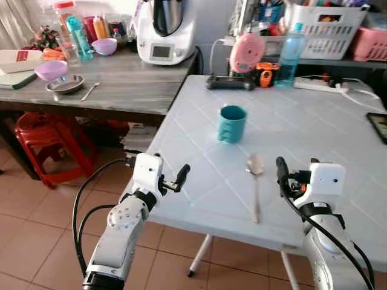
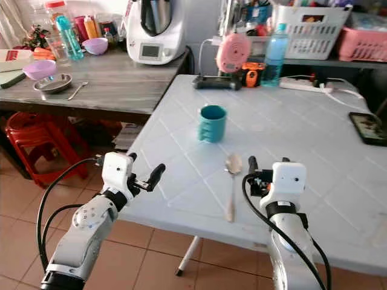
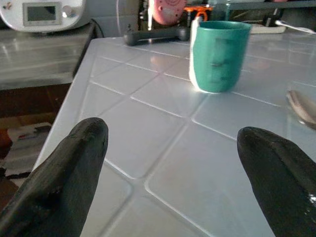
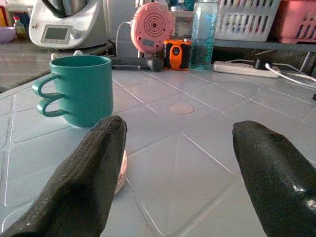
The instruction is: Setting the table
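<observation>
Lying on a pale blue tiled table point(image 1: 314, 121), a metal spoon point(image 1: 255, 184) points its bowl toward the far side and its handle toward the near edge, placed between the robot's two grippers. The right gripper point(image 4: 175, 173) hovers just to the right of the spoon, its two black fingers spread wide and holding nothing; one finger sits close beside the spoon's bowl. The left gripper point(image 3: 173, 173) hangs at the table's near left edge, well left of the spoon, fingers also spread wide and empty. A teal mug point(image 1: 231, 123) with a double-loop handle stands upright beyond the spoon, toward the table's middle; what it holds cannot be seen. At the far edge stand a clear blue water bottle point(image 1: 290, 54), a pink round device point(image 1: 245, 53) and a white basket point(image 1: 326, 27) packed with items. On a wooden counter point(image 1: 127, 84) to the left, a purple bowl point(image 1: 51, 70) sits by a steel plate point(image 1: 65, 83), with a fork point(image 1: 91, 90) beside it.
</observation>
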Controlling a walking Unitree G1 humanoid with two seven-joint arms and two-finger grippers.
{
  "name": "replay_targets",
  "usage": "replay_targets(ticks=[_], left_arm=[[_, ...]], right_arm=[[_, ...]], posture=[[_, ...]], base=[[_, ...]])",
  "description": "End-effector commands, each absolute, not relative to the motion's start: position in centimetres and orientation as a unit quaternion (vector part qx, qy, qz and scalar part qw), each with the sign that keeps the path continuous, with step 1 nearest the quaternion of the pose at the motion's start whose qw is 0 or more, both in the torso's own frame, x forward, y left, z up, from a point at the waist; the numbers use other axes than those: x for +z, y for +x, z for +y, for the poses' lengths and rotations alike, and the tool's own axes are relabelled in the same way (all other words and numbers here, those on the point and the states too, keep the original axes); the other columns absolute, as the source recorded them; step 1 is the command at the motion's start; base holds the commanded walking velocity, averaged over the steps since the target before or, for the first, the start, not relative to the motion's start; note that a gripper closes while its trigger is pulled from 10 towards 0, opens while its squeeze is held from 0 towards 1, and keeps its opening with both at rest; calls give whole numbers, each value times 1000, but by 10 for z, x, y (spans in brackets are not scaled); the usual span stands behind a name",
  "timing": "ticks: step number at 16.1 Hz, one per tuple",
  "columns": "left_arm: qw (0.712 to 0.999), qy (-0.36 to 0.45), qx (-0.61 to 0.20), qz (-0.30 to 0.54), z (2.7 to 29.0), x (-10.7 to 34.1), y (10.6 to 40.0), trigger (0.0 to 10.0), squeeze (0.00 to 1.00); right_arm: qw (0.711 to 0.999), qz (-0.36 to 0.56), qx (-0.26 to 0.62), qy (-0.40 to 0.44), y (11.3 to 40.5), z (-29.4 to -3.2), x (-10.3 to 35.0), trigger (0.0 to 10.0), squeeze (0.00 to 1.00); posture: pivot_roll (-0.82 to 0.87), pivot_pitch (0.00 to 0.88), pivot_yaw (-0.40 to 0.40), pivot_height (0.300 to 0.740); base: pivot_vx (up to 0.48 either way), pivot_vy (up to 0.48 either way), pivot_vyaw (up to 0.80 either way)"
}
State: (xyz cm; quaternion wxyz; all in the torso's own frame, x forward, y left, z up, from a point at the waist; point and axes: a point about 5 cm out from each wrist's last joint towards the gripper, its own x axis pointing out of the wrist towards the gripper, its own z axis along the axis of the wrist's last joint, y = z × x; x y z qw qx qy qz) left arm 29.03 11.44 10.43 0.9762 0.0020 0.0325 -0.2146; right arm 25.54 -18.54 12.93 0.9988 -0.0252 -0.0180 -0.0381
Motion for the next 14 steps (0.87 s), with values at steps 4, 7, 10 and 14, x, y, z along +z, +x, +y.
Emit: replay_targets(ticks=[4,7,10,14], left_arm=[[958,11,-283,38,114,104,287,10000,0],[935,9,-355,24,108,111,282,10000,0],[921,11,-389,24,109,114,278,10000,0],[903,10,-429,16,105,119,271,10000,0]], right_arm=[[999,1,-28,-17,267,-179,127,10000,0],[1000,18,-9,0,281,-167,128,10000,0],[999,51,-14,6,285,-159,120,10000,0],[992,116,-23,37,281,-155,99,10000,0]], posture=[[-21,0,38,740],[-22,2,43,740],[-16,13,41,740],[-16,18,41,740]], base=[[0,0,0],[0,0,0],[0,0,0],[0,0,0]])
